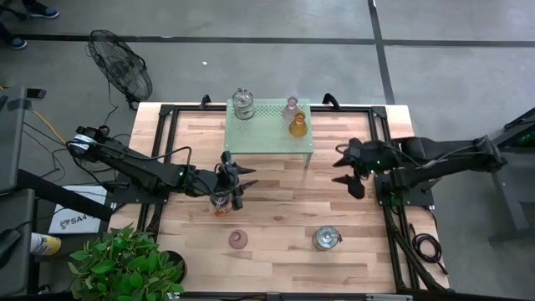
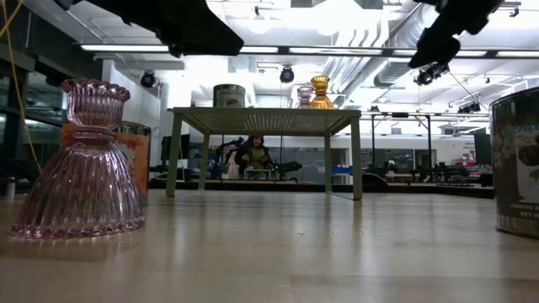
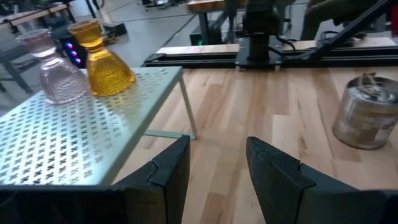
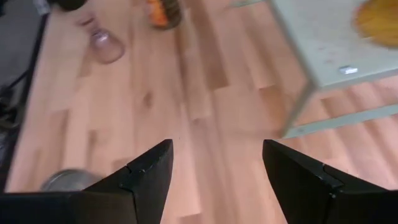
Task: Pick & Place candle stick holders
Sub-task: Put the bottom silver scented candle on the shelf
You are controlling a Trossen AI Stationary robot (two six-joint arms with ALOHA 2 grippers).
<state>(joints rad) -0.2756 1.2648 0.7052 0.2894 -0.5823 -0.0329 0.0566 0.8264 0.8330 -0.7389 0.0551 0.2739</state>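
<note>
Holding left pincer (image 1: 242, 186) apart and empty, in front of shelf (image 1: 267, 140); right pincer (image 1: 345, 174) gaping beside shelf. Likely targeting open can at front right, with right pincer: backing up, centring, descending straight, squeezing gently.

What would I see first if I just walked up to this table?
Probably the green shelf at the table's far edge, with an amber holder, a pink holder and a metal can on top. Then the two dark arms: the left gripper and right gripper hover empty over the wood.
</note>
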